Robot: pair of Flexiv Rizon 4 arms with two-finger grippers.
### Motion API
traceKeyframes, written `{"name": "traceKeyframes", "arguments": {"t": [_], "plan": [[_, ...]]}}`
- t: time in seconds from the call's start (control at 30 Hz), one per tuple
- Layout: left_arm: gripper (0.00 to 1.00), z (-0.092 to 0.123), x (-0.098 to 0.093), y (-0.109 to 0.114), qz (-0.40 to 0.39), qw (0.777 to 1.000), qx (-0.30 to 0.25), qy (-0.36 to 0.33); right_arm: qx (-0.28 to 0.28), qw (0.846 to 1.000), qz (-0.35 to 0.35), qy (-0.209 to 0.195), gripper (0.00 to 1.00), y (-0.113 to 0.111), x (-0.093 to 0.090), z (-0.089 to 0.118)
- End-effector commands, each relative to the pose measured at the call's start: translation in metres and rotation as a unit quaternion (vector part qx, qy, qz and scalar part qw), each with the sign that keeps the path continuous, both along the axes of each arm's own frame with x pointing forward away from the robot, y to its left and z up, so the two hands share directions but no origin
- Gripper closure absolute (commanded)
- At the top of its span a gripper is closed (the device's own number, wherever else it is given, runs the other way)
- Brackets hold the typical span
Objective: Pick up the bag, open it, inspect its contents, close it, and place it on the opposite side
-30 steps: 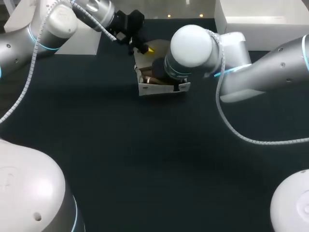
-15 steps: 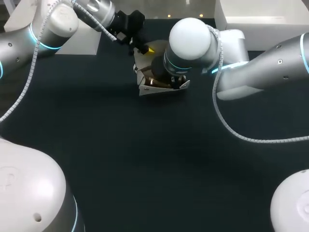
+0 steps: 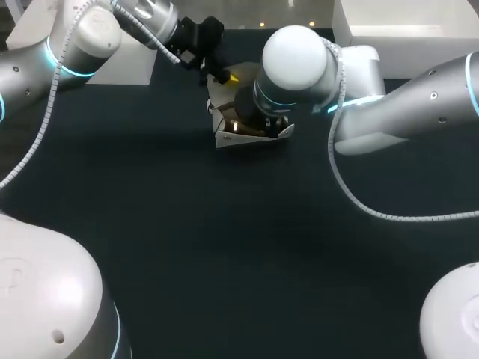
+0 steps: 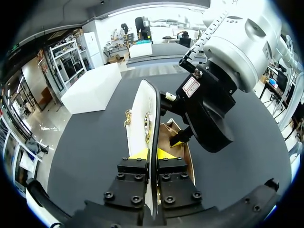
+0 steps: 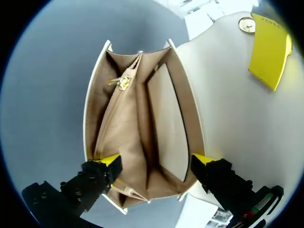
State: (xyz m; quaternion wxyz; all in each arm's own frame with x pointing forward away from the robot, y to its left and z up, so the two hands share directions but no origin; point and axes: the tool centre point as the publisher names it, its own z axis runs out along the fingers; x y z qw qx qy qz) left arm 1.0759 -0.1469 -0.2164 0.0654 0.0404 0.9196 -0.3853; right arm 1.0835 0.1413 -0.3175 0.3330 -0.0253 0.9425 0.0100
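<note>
A white bag (image 3: pixel 251 137) with a tan lining stands open at the table's back middle. My left gripper (image 4: pixel 152 153) is shut on the bag's white flap (image 4: pixel 142 114) and holds it upright; its yellow tip (image 3: pixel 232 75) shows behind the bag. My right gripper (image 5: pixel 156 160) hangs open right above the bag's mouth, one yellow fingertip (image 5: pixel 110 160) on each side of it. Looking down from the right wrist, I see the tan inside (image 5: pixel 128 128), a middle divider and a gold zip pull (image 5: pixel 124 83); no loose item shows. From overhead, my right wrist (image 3: pixel 296 63) covers most of the bag.
A white box (image 3: pixel 123 63) stands at the back left and another (image 3: pixel 404 30) at the back right. The dark tabletop (image 3: pixel 224 247) stretches in front of the bag.
My right gripper has spread its fingers wide and its wrist has shifted slightly left over the bag. The bag's front has shifted a little. The left gripper keeps its hold on the flap.
</note>
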Motion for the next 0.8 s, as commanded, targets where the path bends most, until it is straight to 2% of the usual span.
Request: {"name": "traceKeyframes", "arguments": {"t": [0.03, 0.47, 0.57, 0.63, 0.7, 0.73, 0.8], "plan": [[1.00, -0.0016, -0.0007, 0.0008, -0.002, 1.000, -0.002, 0.000, -0.001, 1.000, -0.001, 0.001, 0.00, 0.0005, 0.0049, -0.0043], [1.00, -0.0012, -0.0012, 0.0000, -0.003, 1.000, -0.002, -0.001, 0.001, 1.000, -0.001, 0.001, 0.00, 0.0000, 0.0051, -0.0039], [1.00, -0.0012, -0.0013, -0.0002, -0.003, 1.000, -0.002, -0.002, 0.001, 1.000, 0.000, 0.001, 0.03, -0.0001, 0.0052, -0.0038], [1.00, -0.0011, -0.0014, -0.0003, -0.003, 1.000, -0.002, -0.002, 0.002, 1.000, 0.000, 0.000, 0.11, -0.0001, 0.0053, -0.0030], [1.00, -0.0007, -0.0018, -0.0004, -0.003, 1.000, -0.001, -0.003, 0.003, 1.000, -0.001, -0.003, 0.35, -0.0002, 0.0052, -0.0011], [1.00, -0.0001, -0.0023, -0.0004, -0.003, 1.000, -0.001, -0.004, 0.003, 1.000, -0.001, -0.006, 0.52, -0.0002, 0.0047, 0.0007], [1.00, 0.0017, -0.0032, -0.0003, -0.003, 1.000, -0.001, -0.005, 0.005, 1.000, -0.002, -0.013, 0.56, -0.0005, 0.0037, 0.0047]]}}
